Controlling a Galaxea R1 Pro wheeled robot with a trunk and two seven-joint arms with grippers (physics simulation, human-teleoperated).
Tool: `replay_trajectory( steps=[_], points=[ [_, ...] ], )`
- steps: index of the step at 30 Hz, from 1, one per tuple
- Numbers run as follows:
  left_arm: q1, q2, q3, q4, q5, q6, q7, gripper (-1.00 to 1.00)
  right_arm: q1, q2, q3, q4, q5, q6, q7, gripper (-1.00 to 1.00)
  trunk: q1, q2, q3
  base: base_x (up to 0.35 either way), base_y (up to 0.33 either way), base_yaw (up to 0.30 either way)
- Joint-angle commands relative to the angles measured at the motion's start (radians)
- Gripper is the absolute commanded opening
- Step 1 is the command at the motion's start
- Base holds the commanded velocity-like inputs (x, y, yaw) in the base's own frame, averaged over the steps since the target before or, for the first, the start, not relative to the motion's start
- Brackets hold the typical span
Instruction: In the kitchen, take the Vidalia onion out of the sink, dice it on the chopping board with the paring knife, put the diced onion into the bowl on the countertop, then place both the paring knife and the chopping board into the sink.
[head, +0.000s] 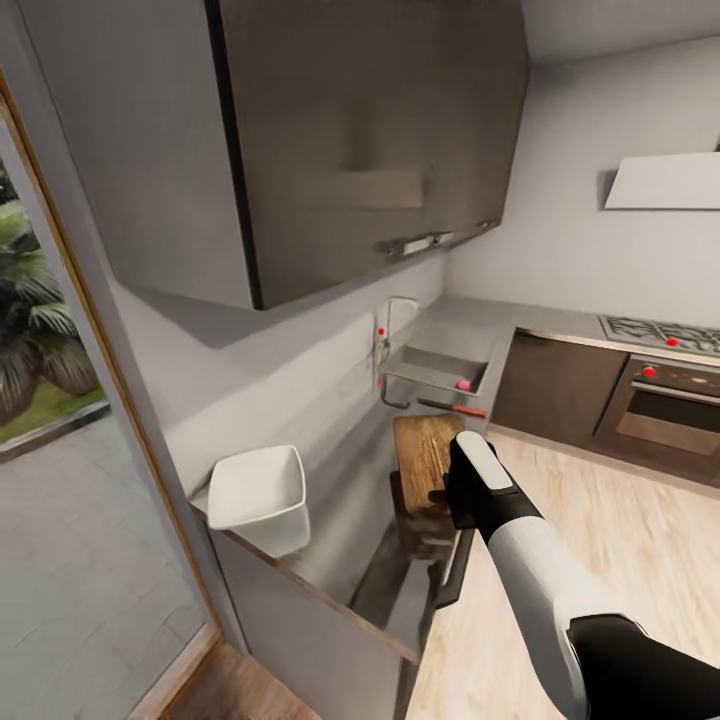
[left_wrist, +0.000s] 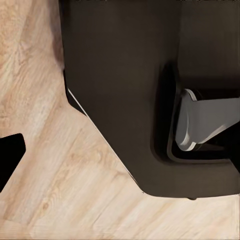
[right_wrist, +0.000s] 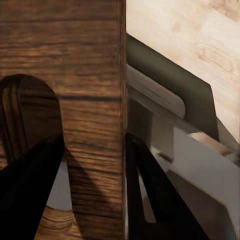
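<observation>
Head view: dark brown wood-grain chopping board (head: 425, 450) w/ right claw (head: 440, 497) at its edge.

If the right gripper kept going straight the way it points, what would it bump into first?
Most likely the chopping board: the right gripper has one finger each side of its edge by the handle slot, so the wood lies directly ahead.

The chopping board (head: 428, 447) is dark brown with streaked wood grain. The bowl (head: 259, 492) is plain white. The paring knife (head: 455, 407) has a red handle. The table (head: 345, 500) is glossy grey, the floor (head: 620, 540) pale wood-grained, and the fingers (right_wrist: 30, 195) black.
</observation>
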Motion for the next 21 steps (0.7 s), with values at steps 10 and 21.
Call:
replay_trajectory(
  steps=[10, 21],
  points=[
    [0.000, 0.000, 0.000, -0.002, 0.000, -0.001, 0.000, 1.00, -0.001, -0.001, 0.005, -0.021, -0.006, 0.040, 0.000, -1.00, 0.001, -0.002, 0.006, 0.000, -0.327, 0.255],
    [0.000, 0.000, 0.000, -0.001, 0.000, -0.001, 0.000, 1.00, -0.001, -0.001, 0.007, -0.039, -0.006, 0.054, 0.001, -1.00, 0.001, -0.002, 0.016, 0.000, -0.327, 0.180]
  ],
)
